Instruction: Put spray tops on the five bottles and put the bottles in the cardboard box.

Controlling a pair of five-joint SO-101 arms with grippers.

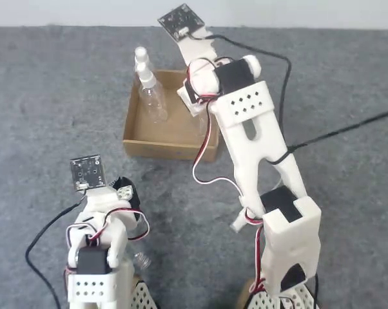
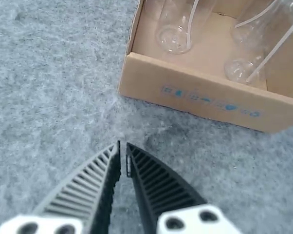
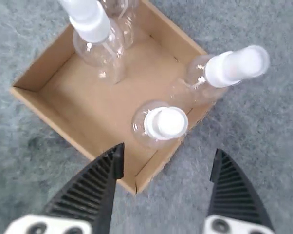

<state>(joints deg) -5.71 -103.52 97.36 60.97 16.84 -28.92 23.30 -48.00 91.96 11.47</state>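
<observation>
The cardboard box [image 1: 170,143] lies at the table's far middle. Clear bottles with white spray tops stand in it: two at its far left corner [image 1: 150,90] [image 3: 94,36], one near the right side wall and one leaning at that wall [image 3: 223,72]. My right gripper [image 3: 169,151] hangs open just above a bottle near that wall, touching nothing. My left gripper [image 2: 124,145] is shut and empty, low over the carpet in front of the box [image 2: 205,97], in which I see several bottle bases [image 2: 173,40] [image 2: 238,71]. In the high view the left gripper [image 1: 124,191] sits just in front of the box's near left corner.
Grey carpet covers the table. The right arm [image 1: 249,122] stretches over the box's right half and hides it from above. A small clear object [image 1: 142,260] lies by the left arm's base, partly hidden. Black cables trail at both sides.
</observation>
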